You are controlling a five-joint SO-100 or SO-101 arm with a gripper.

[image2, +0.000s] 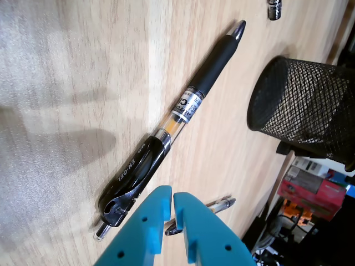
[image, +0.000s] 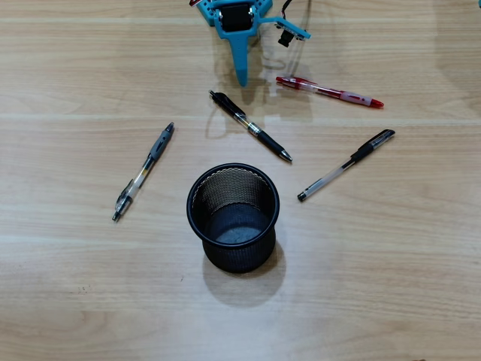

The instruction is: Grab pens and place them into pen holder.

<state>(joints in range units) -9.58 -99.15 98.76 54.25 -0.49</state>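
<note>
In the overhead view my blue gripper (image: 242, 78) hangs at the top centre, pointing down, shut and empty. Just below it lies the black pen with a clear barrel (image: 250, 126). The red pen (image: 329, 92) lies to its right, the clear pen with a black cap (image: 346, 165) lower right, and the grey and clear pen (image: 144, 171) at the left. The black mesh pen holder (image: 240, 259) stands upright and empty in the middle. In the wrist view my gripper (image2: 172, 195) sits beside the black pen's (image2: 183, 111) clip end, with the pen holder (image2: 299, 105) at the right.
All of it rests on a pale wooden table (image: 391, 286). In the wrist view a silver pen end (image2: 219, 205) shows behind my fingers and another pen end (image2: 274, 8) at the top edge. Beyond the table edge lies clutter with a red box (image2: 313, 191).
</note>
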